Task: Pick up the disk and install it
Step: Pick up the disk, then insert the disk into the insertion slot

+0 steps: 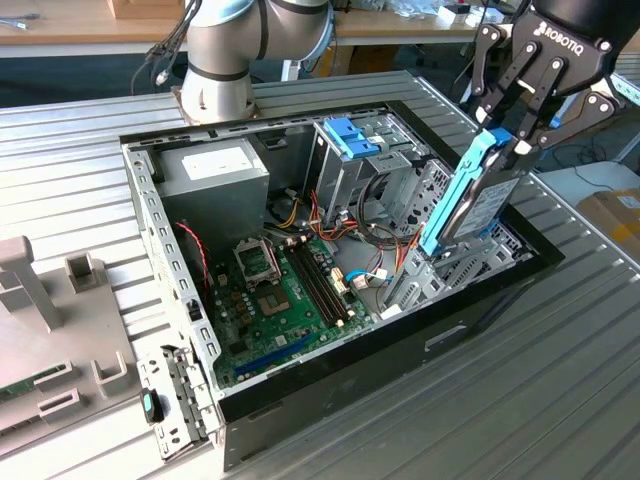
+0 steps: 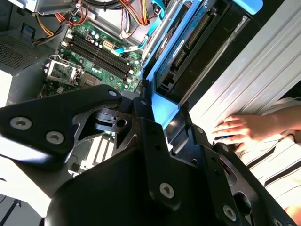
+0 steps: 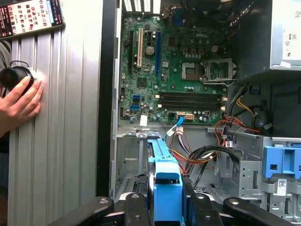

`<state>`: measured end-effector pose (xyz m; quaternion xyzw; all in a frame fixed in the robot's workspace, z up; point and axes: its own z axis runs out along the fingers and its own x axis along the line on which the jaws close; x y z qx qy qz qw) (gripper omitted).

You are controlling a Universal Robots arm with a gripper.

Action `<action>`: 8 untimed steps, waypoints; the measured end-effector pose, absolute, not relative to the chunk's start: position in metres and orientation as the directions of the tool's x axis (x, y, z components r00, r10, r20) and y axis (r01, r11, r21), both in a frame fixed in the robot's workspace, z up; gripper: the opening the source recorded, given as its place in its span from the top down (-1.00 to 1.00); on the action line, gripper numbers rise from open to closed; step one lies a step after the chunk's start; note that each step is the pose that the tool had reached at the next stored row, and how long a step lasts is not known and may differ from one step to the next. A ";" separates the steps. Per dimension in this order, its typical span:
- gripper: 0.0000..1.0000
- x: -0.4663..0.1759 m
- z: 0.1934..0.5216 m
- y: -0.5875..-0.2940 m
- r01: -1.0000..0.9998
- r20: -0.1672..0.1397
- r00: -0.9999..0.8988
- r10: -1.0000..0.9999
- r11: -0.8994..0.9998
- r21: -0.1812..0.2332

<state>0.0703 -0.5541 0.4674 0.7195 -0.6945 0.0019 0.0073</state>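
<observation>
The disk [image 1: 478, 205] is a grey drive in a bright blue carrier frame, held on edge and tilted. My gripper [image 1: 512, 137] is shut on its upper end, above the open computer case [image 1: 300, 260] at the exterior view's right. The disk's lower end reaches down to the metal drive bay [image 1: 445, 270] by the case's right wall. In the first wrist view the blue carrier [image 3: 165, 181] runs out from between my fingers [image 3: 200, 207] toward the bay. The second wrist view shows the disk's connector edge [image 2: 186, 44] beyond my fingers [image 2: 155, 141].
A silver cage with a blue latch [image 1: 350, 137] stands at the back of the case beside the grey power supply box [image 1: 215, 170]. The green motherboard [image 1: 285, 290] lies on the case floor. A person's hand [image 3: 19, 101] rests on the ribbed table [image 1: 560, 380].
</observation>
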 end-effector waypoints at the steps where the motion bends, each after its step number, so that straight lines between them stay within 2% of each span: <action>1: 0.27 0.070 0.467 -0.554 -0.999 0.013 0.038 -0.999 -0.038 0.008; 8: 0.27 0.071 0.465 -0.554 -0.999 0.014 0.041 -0.999 -0.041 0.008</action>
